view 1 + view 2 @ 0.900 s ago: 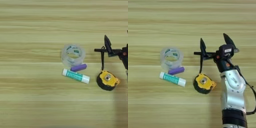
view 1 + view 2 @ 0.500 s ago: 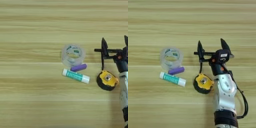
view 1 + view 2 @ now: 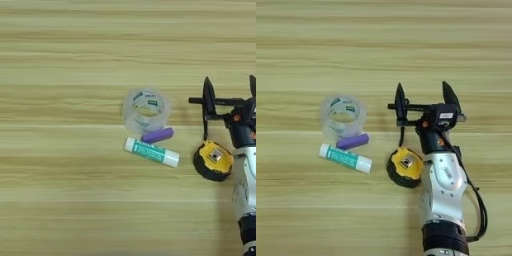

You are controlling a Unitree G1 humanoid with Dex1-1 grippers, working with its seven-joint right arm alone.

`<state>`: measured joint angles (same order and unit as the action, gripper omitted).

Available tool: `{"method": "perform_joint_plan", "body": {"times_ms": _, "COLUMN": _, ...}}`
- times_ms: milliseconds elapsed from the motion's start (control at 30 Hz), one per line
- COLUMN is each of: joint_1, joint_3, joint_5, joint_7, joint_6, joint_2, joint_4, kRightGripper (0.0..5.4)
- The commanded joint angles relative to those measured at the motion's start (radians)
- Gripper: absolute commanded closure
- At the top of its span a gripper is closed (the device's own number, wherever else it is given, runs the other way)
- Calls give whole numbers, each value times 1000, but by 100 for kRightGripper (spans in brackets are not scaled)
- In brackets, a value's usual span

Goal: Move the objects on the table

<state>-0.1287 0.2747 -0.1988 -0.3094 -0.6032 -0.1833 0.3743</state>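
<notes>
My right gripper (image 3: pixel 425 98) is open, its two black fingers (image 3: pixel 401 100) spread wide over a slim black pen (image 3: pixel 222 102) that lies crosswise on the table (image 3: pixel 306 50). Whether a finger touches the pen I cannot tell. Just below it sits the yellow-black tape measure (image 3: pixel 405 166), its black strap (image 3: pixel 204 127) running up toward the pen. To the left stands the clear tape roll (image 3: pixel 342 116). A short purple cylinder (image 3: pixel 353 141) lies against the roll's near side. The green-and-white glue stick (image 3: pixel 345 158) lies below that.
My silver forearm (image 3: pixel 443 185) rises from the bottom edge, close beside the tape measure on its right. A black cable (image 3: pixel 478 200) loops along the arm's right side. Bare wood spreads across the far half and the left side.
The forearm has swung left, and the gripper shifted slightly left and nearer over the pen, staying open. None of the objects has moved.
</notes>
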Motion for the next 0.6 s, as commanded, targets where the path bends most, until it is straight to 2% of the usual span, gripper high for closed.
{"method": "perform_joint_plan", "body": {"times_ms": 33, "joint_1": -64, "joint_3": -1, "joint_5": -1, "joint_7": 17, "joint_6": -23, "joint_2": -19, "joint_4": -28, "kRightGripper": 5}}
{"method": "perform_joint_plan", "body": {"times_ms": 233, "joint_1": -66, "joint_3": -4, "joint_5": 5, "joint_7": 16, "joint_6": -34, "joint_2": -24, "joint_4": -27, "kRightGripper": 5}}
{"method": "perform_joint_plan", "body": {"times_ms": 367, "joint_1": -47, "joint_3": -7, "joint_5": 7, "joint_7": -11, "joint_6": -29, "joint_2": -59, "joint_4": -77, "kRightGripper": 5}}
{"method": "perform_joint_plan", "body": {"times_ms": 600, "joint_1": -2, "joint_3": -31, "joint_5": -61, "joint_7": -95, "joint_6": 152, "joint_2": -159, "joint_4": -409, "kRightGripper": 5}}
